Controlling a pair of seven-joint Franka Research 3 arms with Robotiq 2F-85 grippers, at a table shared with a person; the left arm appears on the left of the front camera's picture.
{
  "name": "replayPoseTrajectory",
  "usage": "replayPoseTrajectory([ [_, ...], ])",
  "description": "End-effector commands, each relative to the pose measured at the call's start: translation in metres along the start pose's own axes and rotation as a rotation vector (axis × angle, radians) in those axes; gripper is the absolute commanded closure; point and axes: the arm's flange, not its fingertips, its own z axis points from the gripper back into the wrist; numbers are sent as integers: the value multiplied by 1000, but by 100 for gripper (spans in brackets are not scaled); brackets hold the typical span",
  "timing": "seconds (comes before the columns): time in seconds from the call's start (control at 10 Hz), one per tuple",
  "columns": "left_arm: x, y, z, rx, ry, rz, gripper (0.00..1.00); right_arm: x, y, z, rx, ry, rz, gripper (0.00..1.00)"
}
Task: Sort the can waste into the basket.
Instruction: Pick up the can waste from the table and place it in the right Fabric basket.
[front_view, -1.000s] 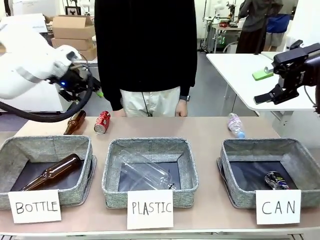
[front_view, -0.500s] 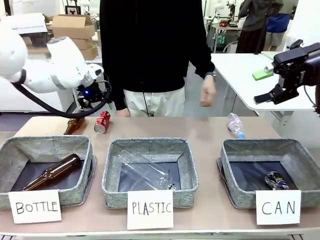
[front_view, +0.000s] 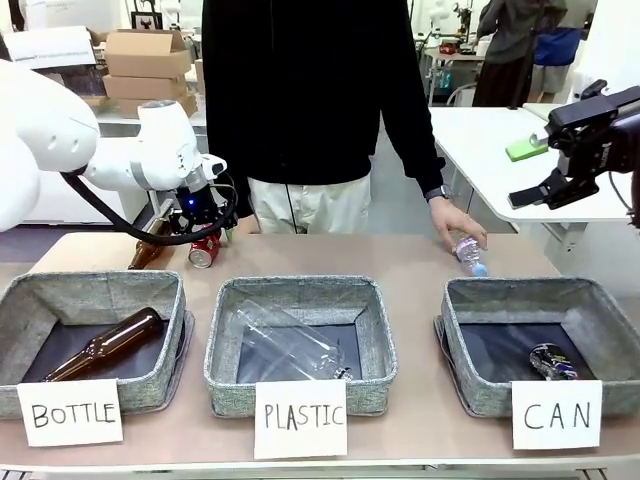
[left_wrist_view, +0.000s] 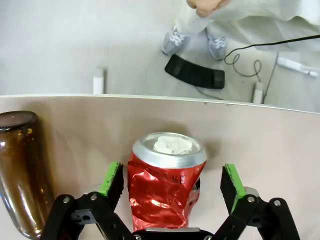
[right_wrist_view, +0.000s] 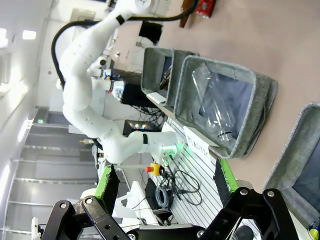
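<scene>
Basket (front_view: 600, 300): square, soft grey fabric, at the table's right end; blue can (front_view: 553, 361) inside.
Left claw (left_wrist_view: 171, 180): spread astride the red can, pads clear; best centred, then closed gently.
Right claw (right_wrist_view: 165, 185): spread, empty.
Bottle (left_wrist_view: 22, 165): smooth brown glass, just beside; avoid it.
Red can (left_wrist_view: 167, 185): crumpled thin metal, far left of the table.

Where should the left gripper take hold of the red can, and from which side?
Grip across the dented wall of the red can, below its silver end, coming down from above. It seems to lie on its side, and the open left gripper straddles that wall.
</scene>
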Motion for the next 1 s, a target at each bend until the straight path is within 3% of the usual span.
replayPoseTrajectory([
  [0.0, 8, -3, 6, 33, 3, 22, 0, 2, 3, 2, -11, -3, -5, 0],
  [0.1, 9, -3, 7, 35, 8, 44, 0, 2, 3, 2, -11, -3, -5, 0],
  [0.2, 8, -4, 7, 43, 11, 35, 57, 2, 3, 2, -11, -3, -5, 0],
  [0.3, 8, -3, 7, 46, 19, 34, 57, 2, 3, 2, -11, -3, -5, 0],
  [0.4, 7, -3, 7, 54, 29, 32, 100, 2, 3, 2, -11, -3, -5, 0],
  [0.5, 7, -3, 6, 62, 33, 33, 62, 2, 3, 2, -11, -3, -5, 0],
  [0.6, 7, -3, 6, 60, 35, 32, 100, 2, 3, 2, -11, -3, -5, 0],
  [0.7, 7, -3, 7, 58, 35, 33, 85, 2, 3, 2, -11, -3, -5, 0],
  [0.8, 5, -3, 8, 48, 35, 41, 100, 2, 3, 2, -11, -3, -5, 0],
  [0.9, 4, -2, 9, 45, 30, 45, 100, 2, 3, 2, -11, -3, -5, 0],
])
